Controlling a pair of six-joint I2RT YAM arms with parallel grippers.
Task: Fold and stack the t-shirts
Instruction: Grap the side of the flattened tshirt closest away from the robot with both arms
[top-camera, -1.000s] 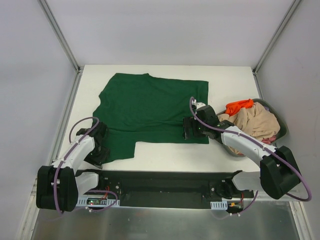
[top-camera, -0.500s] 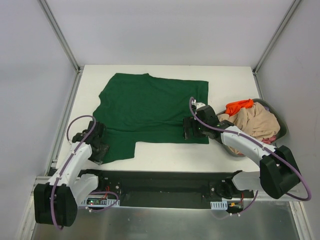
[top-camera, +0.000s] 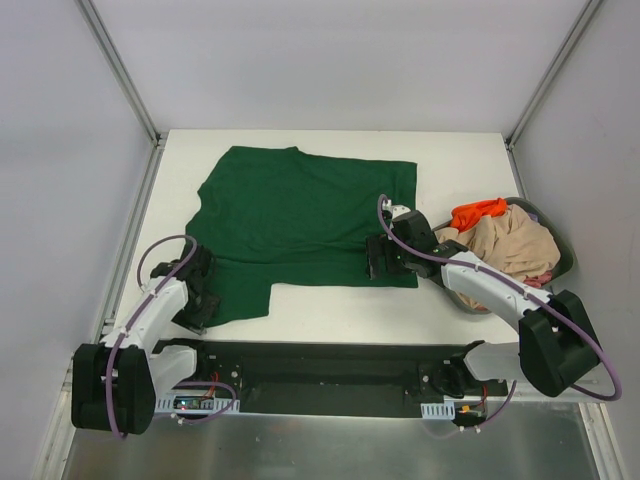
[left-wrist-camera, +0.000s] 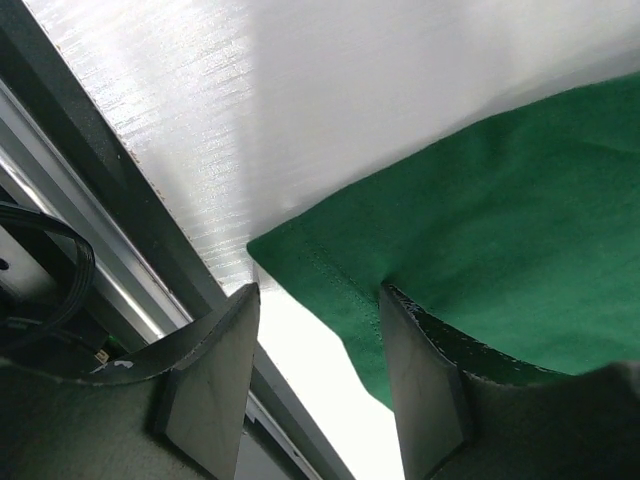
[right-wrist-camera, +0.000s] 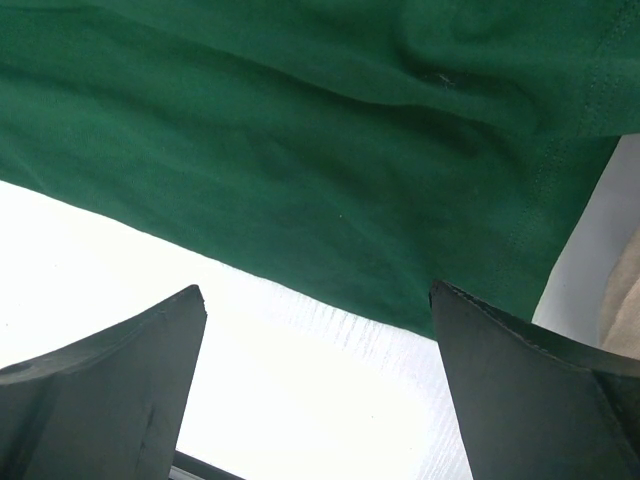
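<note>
A dark green t-shirt (top-camera: 300, 215) lies spread flat on the white table. My left gripper (top-camera: 198, 305) is open at its near-left corner. In the left wrist view the green hem corner (left-wrist-camera: 330, 275) lies between the fingers of the left gripper (left-wrist-camera: 315, 375), and the right finger rests against the cloth. My right gripper (top-camera: 375, 266) is open at the shirt's near-right hem. In the right wrist view the right gripper (right-wrist-camera: 320, 385) is spread wide over bare table, with the green hem (right-wrist-camera: 330, 220) just ahead. Beige (top-camera: 510, 245), orange (top-camera: 478, 211) and pink (top-camera: 542, 280) shirts lie bunched in the basket.
A dark round basket (top-camera: 563, 250) stands at the table's right edge, close to my right arm. Grey walls with metal rails (top-camera: 120, 80) enclose the table on the left, back and right. A black base rail (top-camera: 320, 365) runs along the near edge.
My left arm swung slightly outward to the left and came back, its gripper staying at the shirt's near-left corner. The right arm and the shirt have not moved.
</note>
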